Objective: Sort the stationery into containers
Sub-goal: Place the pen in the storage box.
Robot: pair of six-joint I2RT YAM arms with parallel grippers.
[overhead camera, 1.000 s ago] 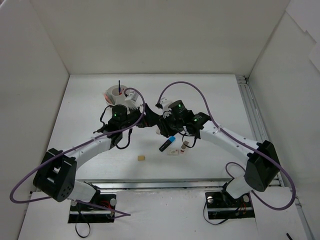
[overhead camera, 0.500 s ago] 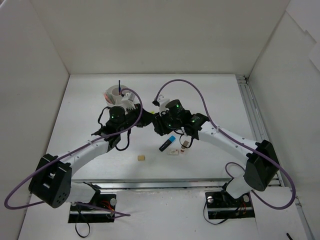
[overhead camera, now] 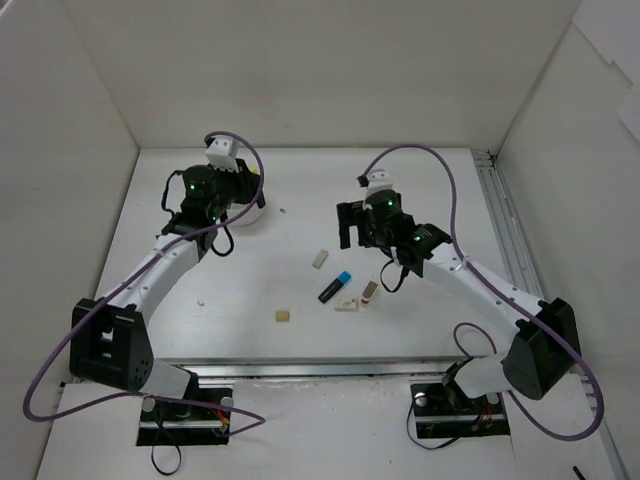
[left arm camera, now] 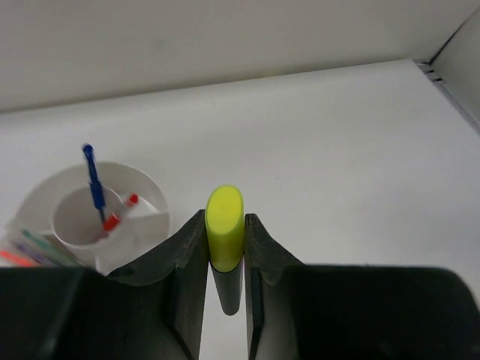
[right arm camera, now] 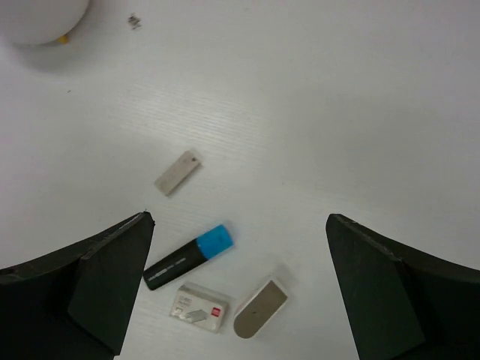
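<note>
Sorting about half done: on the white table (overhead camera: 430,180), the round white pot (left arm camera: 45,202) sits at about 10 o'clock in the overhead view. It already holds a blue pen (left arm camera: 94,184) and red pens (left arm camera: 112,222) in its centre well. More coloured pens show in an outer compartment at its 8 o'clock edge.

The left gripper (left arm camera: 225,232) is clamped on a yellow-capped marker (left arm camera: 224,214), cap end out past the fingertips. The marker is at the pot's 3 o'clock, seemingly not yet over a compartment. The right gripper (right arm camera: 238,219) hangs with jaws spread wide and nothing between them, above the leftovers.

These lie about 5 o'clock from the table's centre:
- a blue-capped marker (right arm camera: 190,256);
- a white eraser (right arm camera: 178,172) at its 12 o'clock;
- a labelled eraser (right arm camera: 199,307) and a rounded eraser (right arm camera: 260,307) at its 5 o'clock;
- a beige eraser (overhead camera: 284,315), apart at its 8 o'clock.

By this look, these five and the held marker remain to be sorted.
</note>
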